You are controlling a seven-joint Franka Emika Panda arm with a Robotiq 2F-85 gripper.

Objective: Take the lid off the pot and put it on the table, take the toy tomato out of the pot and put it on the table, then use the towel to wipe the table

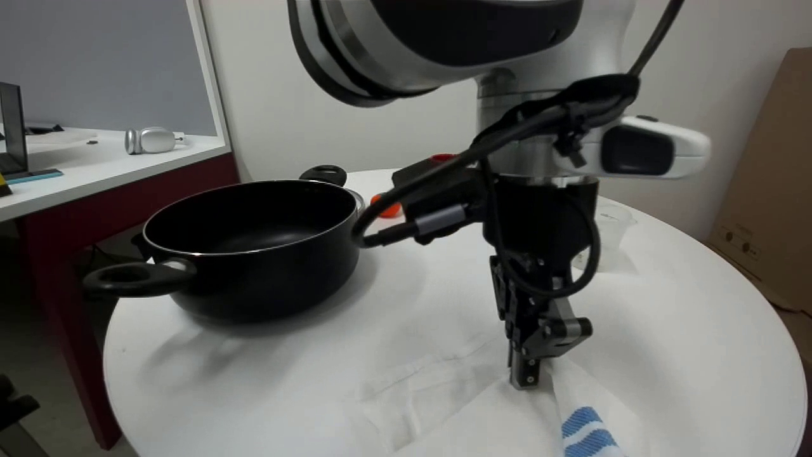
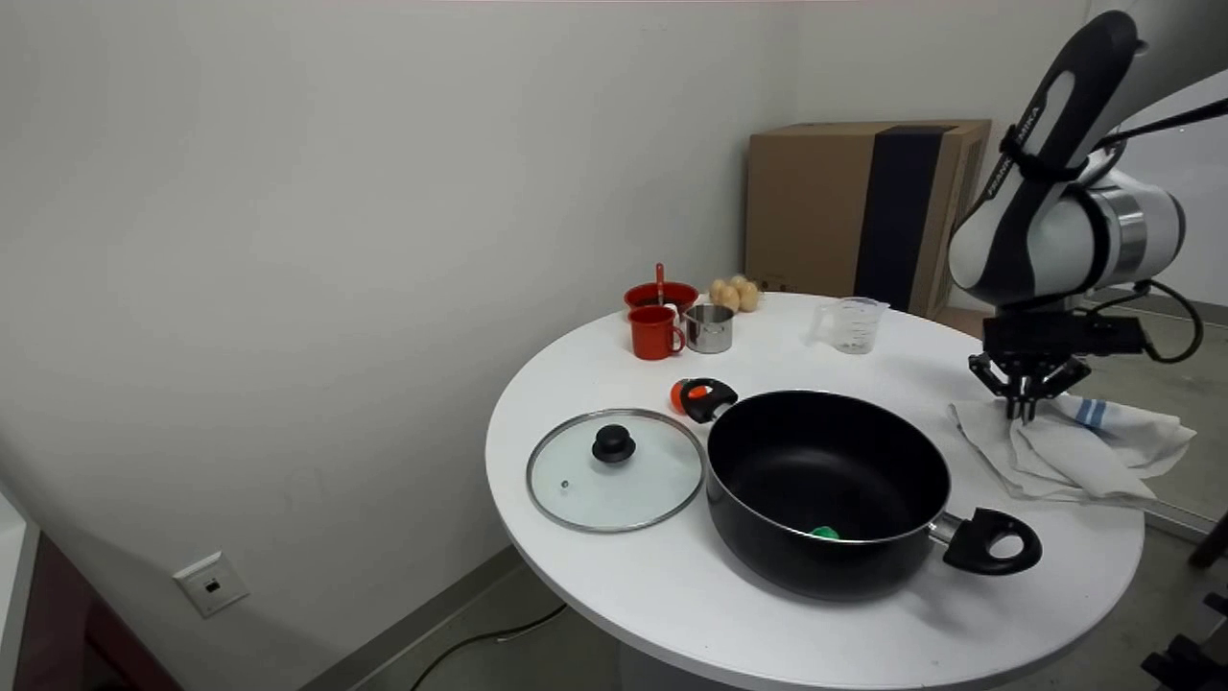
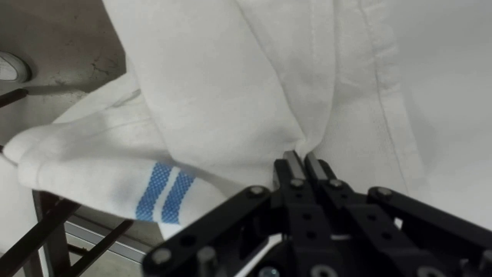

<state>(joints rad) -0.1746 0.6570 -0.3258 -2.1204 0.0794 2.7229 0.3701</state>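
Beside the black pot (image 2: 811,568): glass lid (image 2: 614,480) and toy tomato (image 1: 387,208), done. Gripper (image 3: 301,157) clamped on striped towel (image 3: 215,96), probably just wiping left.

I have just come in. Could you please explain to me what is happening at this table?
A robot arm has its gripper shut on a fold of the blue-striped towel. The lid lies on the table, off the pot, and the toy tomato sits out beside the pot. Something green, partly hidden, is inside the pot. Wiping is probably next.
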